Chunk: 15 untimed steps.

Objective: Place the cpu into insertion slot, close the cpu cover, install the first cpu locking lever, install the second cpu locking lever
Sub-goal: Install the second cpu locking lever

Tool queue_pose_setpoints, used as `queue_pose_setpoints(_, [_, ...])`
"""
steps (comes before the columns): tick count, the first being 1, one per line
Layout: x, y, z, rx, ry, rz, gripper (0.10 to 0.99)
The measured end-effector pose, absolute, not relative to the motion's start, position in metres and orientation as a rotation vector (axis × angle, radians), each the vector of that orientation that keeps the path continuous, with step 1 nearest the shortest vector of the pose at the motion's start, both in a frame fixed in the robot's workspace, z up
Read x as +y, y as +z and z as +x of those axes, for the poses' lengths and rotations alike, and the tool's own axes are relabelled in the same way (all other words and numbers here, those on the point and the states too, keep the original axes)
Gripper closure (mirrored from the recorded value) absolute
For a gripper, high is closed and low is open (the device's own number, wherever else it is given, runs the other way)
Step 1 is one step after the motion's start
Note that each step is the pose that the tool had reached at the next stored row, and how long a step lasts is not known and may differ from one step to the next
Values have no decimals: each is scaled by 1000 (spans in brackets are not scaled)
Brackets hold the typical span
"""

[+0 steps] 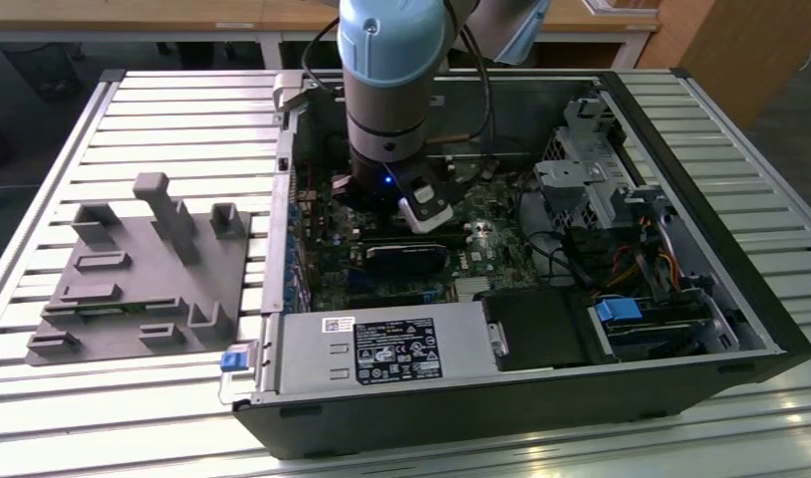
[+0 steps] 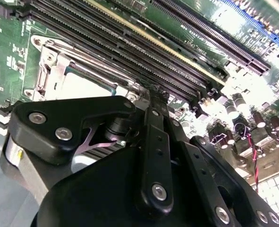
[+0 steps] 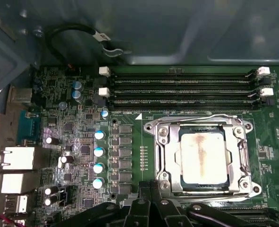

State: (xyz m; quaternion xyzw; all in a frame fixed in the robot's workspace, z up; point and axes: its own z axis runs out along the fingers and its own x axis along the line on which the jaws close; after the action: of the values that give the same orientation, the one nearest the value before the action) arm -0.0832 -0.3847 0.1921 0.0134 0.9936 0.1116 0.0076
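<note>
The cpu point(image 3: 203, 158), a pale silvery-tan square, lies in the insertion slot point(image 3: 253, 189) on the green board. The cpu cover point(image 3: 170, 158), a silvery frame plate, lies flat around it. A thin wire locking lever point(image 3: 191, 117) runs along the slot's edge beside the memory slots. My gripper point(image 3: 150, 189) looks shut with its fingertips just beside the slot's rim, holding nothing that I can see. In the second wrist view the gripper point(image 2: 147, 94) reaches down at the corner of the cover point(image 2: 54, 71), with the cpu point(image 2: 85, 85) partly hidden behind its black links.
The arm point(image 1: 386, 90) stands inside the open computer case point(image 1: 724, 299). Long black memory slots point(image 3: 181, 87) run beside the socket. A black fan block point(image 1: 405, 257), drive cages and cables crowd the case. A grey fixture plate point(image 1: 139, 279) lies at the exterior view's left.
</note>
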Motion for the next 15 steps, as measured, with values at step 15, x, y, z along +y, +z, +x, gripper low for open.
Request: queue_pose_setpoints(15, [-385, 206, -83, 3106, 353, 42, 965])
